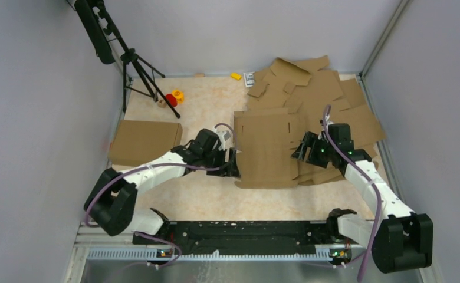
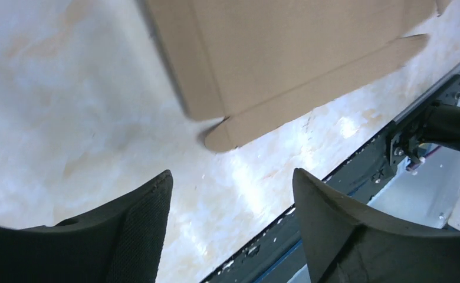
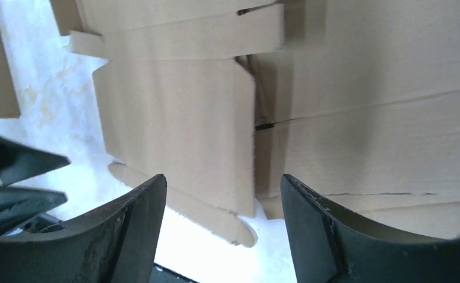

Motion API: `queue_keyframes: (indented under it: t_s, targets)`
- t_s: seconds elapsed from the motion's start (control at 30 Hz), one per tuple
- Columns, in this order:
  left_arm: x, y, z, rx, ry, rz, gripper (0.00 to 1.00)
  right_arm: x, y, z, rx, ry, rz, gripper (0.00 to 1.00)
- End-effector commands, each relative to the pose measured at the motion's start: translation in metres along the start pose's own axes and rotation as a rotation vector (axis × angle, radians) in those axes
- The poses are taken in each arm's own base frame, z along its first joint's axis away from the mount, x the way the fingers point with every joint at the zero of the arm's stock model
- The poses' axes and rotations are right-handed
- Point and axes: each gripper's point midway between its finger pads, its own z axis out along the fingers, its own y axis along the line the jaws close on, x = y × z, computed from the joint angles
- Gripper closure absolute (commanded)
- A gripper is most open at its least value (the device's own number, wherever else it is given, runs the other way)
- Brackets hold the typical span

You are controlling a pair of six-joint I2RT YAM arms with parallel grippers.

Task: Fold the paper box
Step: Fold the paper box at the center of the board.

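Left gripper (image 1: 232,165) and right gripper (image 1: 299,152) both gaped wide, holding nothing.
Between them the paper box (image 1: 266,150) lay flat on the table (image 1: 204,112), unfolded, one side edge just beside each gripper; neither looked nearer, and its long axis apparently ran near to far.

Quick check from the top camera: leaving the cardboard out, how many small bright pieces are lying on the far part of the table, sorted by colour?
red piece: 1
orange piece: 1
yellow piece: 1
Total: 3
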Motion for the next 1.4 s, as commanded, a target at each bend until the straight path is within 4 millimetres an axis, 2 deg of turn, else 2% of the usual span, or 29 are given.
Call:
queue_keyframes:
  t_s: [0.0,0.13,0.27,0.33,0.4,0.53,0.63,0.7,0.8,0.93,1.03,1.1,1.3,1.37]
  targets:
    - [-0.003,0.021,-0.028,-0.125,-0.114,0.033,0.19,-0.036,0.002,-0.006,0.053,-0.127,-0.023,0.29]
    - [-0.034,0.023,-0.051,-0.058,-0.205,-0.017,0.18,-0.06,0.006,-0.001,0.045,-0.212,-0.012,0.28]
    - [-0.07,0.038,-0.065,-0.073,-0.319,-0.084,0.18,-0.083,0.006,0.003,0.063,-0.289,0.004,0.14]
    - [-0.086,0.043,-0.063,-0.091,-0.362,-0.097,0.18,-0.093,-0.002,0.004,0.108,-0.328,0.025,0.07]
    - [-0.099,0.052,-0.054,-0.124,-0.388,-0.111,0.18,-0.101,-0.008,0.008,0.137,-0.349,0.035,0.06]
    - [-0.123,0.061,-0.036,-0.151,-0.39,-0.124,0.2,-0.114,-0.023,0.022,0.158,-0.372,0.097,0.1]
    - [-0.14,0.057,-0.025,-0.12,-0.39,-0.103,0.2,-0.124,-0.024,0.035,0.115,-0.376,0.122,0.14]
    - [-0.151,0.061,-0.019,-0.132,-0.412,-0.096,0.19,-0.127,-0.026,0.047,0.1,-0.361,0.139,0.14]
    - [-0.171,0.064,-0.007,-0.11,-0.417,-0.095,0.2,-0.137,-0.022,0.064,0.055,-0.335,0.128,0.19]
    - [-0.185,0.063,0.012,-0.072,-0.381,-0.092,0.23,-0.142,-0.013,0.08,-0.004,-0.269,0.07,0.23]
    - [-0.191,0.068,0.024,-0.078,-0.365,-0.109,0.25,-0.14,-0.011,0.087,-0.025,-0.237,0.056,0.31]
    - [-0.191,0.075,0.033,-0.095,-0.349,-0.124,0.28,-0.139,-0.004,0.088,-0.069,-0.227,0.027,0.41]
    - [-0.197,0.076,0.049,-0.073,-0.309,-0.139,0.45,-0.137,0.002,0.086,-0.076,-0.209,-0.007,0.66]
    - [-0.2,0.078,0.051,-0.081,-0.31,-0.135,0.57,-0.133,0.002,0.086,-0.075,-0.202,-0.003,0.74]
